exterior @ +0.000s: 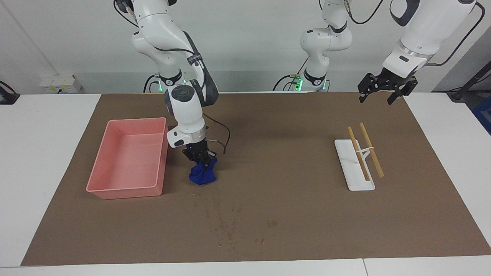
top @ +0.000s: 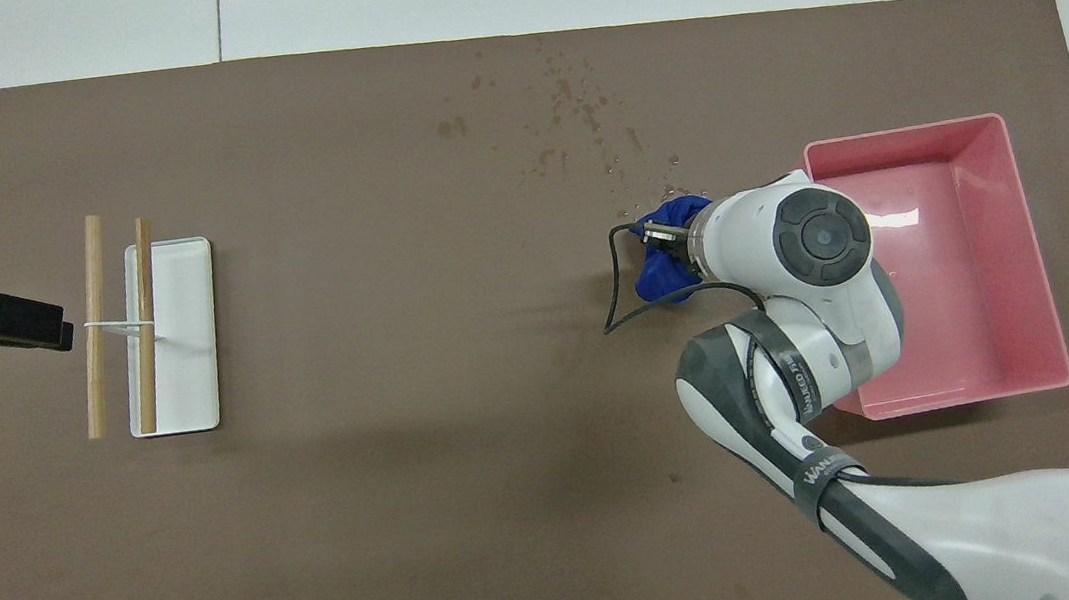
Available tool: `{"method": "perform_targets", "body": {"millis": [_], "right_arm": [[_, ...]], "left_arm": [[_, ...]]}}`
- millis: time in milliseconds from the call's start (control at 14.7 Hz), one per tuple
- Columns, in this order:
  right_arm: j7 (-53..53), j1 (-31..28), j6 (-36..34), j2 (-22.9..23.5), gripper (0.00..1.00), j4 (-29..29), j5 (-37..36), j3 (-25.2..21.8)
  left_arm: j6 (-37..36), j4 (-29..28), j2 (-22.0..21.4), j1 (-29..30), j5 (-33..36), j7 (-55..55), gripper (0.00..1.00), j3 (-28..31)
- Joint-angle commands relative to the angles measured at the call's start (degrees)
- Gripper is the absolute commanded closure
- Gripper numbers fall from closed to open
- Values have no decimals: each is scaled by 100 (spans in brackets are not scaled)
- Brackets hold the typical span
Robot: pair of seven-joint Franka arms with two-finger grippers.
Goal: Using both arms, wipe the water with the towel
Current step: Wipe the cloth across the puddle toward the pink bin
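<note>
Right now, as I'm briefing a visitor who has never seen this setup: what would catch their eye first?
Probably the blue towel bunched in the right gripper, low over the brown mat beside the pink bin. Next, the scattered water drops on the mat, farther from the robots than the towel. The left gripper waits open in the air near the white tray carrying two wooden sticks.
</note>
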Motion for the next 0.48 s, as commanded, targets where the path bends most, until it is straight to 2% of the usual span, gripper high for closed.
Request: {"method": "perform_targets", "body": {"millis": [0,204,409], "right_arm": [[-80,-168,-583,-259,100,339,-145,46],[-212,-352,-1576,-1085,100,216,-137,46],[-1036,-730,-2411,-1894,100,-82,-49,46]], "left_arm": [[-60,-66,-85,-64,-10,-2,0,53],[-60,-66,-85,-56,-10,-2,0,61],[-60,-66,-85,-64,-10,-2,0,53]]}}
